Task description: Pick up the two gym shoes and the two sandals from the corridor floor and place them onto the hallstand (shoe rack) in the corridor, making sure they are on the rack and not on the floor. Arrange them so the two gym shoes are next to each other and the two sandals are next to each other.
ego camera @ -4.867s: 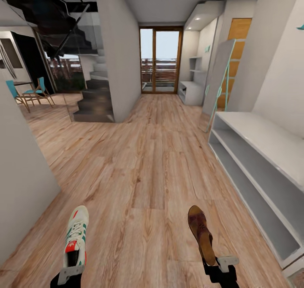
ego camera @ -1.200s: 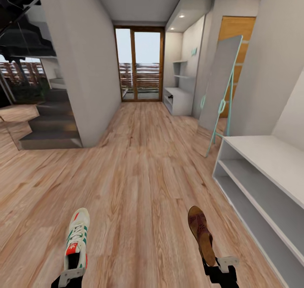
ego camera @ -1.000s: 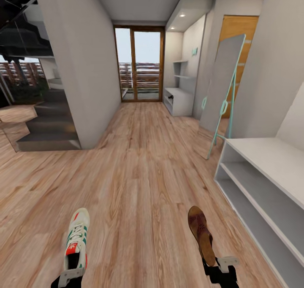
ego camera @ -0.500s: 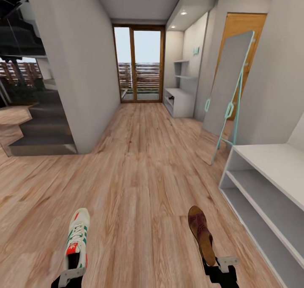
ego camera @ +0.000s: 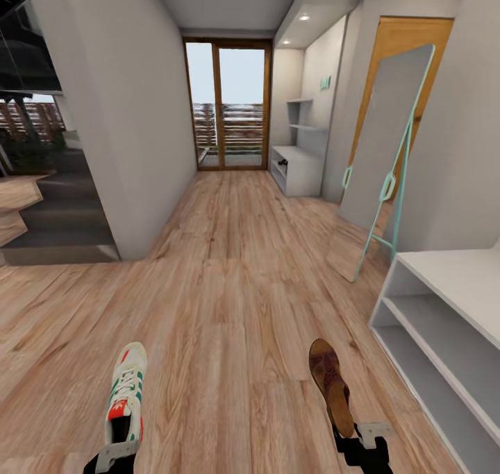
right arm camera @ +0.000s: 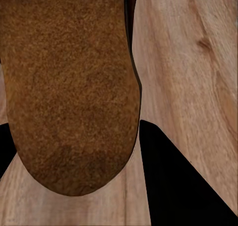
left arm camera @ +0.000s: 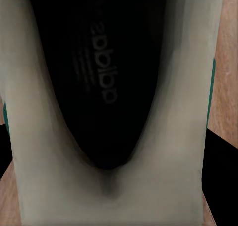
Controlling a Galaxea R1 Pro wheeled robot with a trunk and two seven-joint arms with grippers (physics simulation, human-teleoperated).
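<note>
My left gripper (ego camera: 114, 453) is shut on the heel of a white gym shoe (ego camera: 125, 398) with green stripes, held toe-forward above the corridor floor (ego camera: 229, 286). The left wrist view looks into that shoe's dark insole (left arm camera: 114, 87). My right gripper (ego camera: 361, 436) is shut on the heel end of a brown sandal (ego camera: 330, 384), whose tan footbed (right arm camera: 69, 87) fills much of the right wrist view. The hallstand (ego camera: 300, 170), a white built-in bench with wall shelves above, stands far ahead on the right. The other gym shoe and sandal are out of view.
A similar low white unit with two long open shelves (ego camera: 444, 321) is close on my right. A teal-framed standing mirror (ego camera: 382, 148) leans beyond it before a wooden door (ego camera: 410, 37). A grey wall corner (ego camera: 118, 127) and stairs (ego camera: 48, 224) are left. Glass doors (ego camera: 227, 106) end the corridor.
The camera has travelled forward along the corridor: the near shelf unit has slid down and right, and the mirror and far unit look larger. Both grippers hold their shoes as before.
</note>
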